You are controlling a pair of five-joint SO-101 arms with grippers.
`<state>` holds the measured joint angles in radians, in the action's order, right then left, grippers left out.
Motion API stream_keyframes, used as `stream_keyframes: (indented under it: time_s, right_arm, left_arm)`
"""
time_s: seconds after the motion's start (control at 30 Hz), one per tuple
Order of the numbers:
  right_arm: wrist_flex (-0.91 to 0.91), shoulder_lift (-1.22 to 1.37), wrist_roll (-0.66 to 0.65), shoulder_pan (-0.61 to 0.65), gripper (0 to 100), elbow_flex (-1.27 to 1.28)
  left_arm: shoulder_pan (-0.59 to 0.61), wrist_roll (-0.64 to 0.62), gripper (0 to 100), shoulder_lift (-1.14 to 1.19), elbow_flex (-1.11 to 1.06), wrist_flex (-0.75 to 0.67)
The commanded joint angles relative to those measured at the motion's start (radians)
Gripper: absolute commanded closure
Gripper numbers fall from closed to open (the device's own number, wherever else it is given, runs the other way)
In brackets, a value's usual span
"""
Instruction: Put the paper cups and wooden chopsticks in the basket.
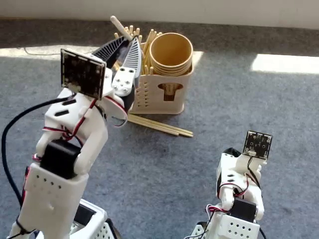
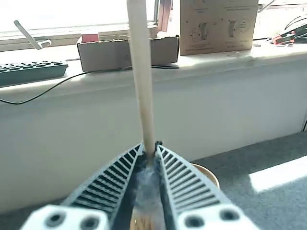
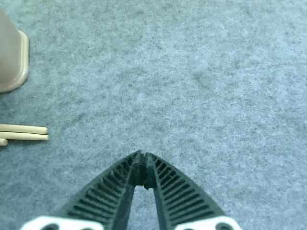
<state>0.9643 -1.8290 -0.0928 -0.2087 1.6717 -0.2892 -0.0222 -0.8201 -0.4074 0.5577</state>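
Left hand (image 2: 149,147) grips a wooden chopstick (image 2: 141,72) over the basket (image 1: 182,95); next, likely lower and release.

A stack of tan paper cups (image 1: 171,52) is being kept upright in the right half of a cream slotted plastic basket (image 1: 149,97), at upper centre. A bundle of pale wooden chopsticks (image 1: 148,45) is being kept upright in its left half. One tilted wooden chopstick (image 2: 141,72) is being gripped by the left gripper (image 2: 149,146) at the basket's upper left. Loose wooden chopsticks (image 1: 159,125) are being left flat just below the basket.
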Motion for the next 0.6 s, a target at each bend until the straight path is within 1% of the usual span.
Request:
stream_keyframes:
  time_s: [0.0,0.17,0.57]
  right_arm:
    - [-0.028,-0.008,0.002,-0.012,99.3,0.137]
    - [-0.028,-0.008,0.002,-0.012,99.3,0.137]
    - [-0.028,-0.008,0.002,-0.013,99.3,0.137]
  left_arm:
    - [0.022,0.008,99,0.096,0.039,-0.066]
    - [0.024,0.008,99,0.197,0.036,-0.074]
    - [0.024,0.005,99,0.349,0.005,-0.068]
